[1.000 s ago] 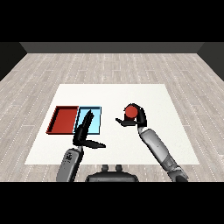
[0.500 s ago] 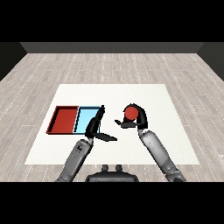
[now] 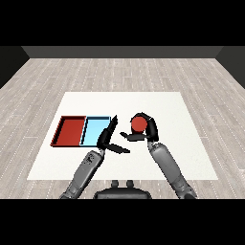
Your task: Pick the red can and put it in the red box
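Curling round the red can (image 3: 139, 124), the right hand (image 3: 148, 130) holds it above the white table (image 3: 191, 143), right of the two trays. Only the can's round, plain red top shows, framed by black fingers and thumb. The left hand (image 3: 108, 139) is open, fingers straight, just beside the light blue tray (image 3: 94, 131). The red tray (image 3: 69, 130) lies touching the blue one's left side, well apart from the can.

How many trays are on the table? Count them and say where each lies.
2. The red tray lies at the table's left; the light blue tray lies right beside it, next to the left hand. None seems hidden.
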Robot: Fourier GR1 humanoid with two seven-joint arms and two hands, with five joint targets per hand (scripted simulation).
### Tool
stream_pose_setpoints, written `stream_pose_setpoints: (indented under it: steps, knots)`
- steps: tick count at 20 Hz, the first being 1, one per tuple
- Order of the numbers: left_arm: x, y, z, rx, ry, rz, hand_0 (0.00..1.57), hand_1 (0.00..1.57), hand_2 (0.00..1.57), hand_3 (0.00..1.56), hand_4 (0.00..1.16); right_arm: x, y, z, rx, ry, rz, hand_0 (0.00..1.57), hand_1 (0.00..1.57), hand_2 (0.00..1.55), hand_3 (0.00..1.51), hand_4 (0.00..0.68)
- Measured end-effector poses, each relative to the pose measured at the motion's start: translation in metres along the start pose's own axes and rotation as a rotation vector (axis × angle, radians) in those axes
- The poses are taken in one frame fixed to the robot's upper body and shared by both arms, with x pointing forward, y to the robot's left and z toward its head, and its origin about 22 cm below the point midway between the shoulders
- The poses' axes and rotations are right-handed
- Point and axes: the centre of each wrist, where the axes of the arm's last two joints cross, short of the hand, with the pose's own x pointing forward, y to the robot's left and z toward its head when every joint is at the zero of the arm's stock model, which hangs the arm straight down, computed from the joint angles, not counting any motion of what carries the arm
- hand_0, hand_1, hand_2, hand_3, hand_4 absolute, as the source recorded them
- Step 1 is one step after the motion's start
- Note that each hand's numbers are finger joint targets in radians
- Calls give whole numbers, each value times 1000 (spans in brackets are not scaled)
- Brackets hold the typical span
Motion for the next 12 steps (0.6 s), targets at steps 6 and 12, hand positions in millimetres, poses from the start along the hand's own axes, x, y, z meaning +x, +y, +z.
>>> stream_pose_setpoints:
  steps: [6,12]
  knots:
    - [-14,-14,1,2,25,20,0,0,0,0,0,4,9,-3,19,-19,-20,1472,1472,1443,1380,562]
    - [-16,-5,-4,17,54,31,0,0,0,0,0,4,15,-2,40,-21,-38,1478,1478,1441,1375,567]
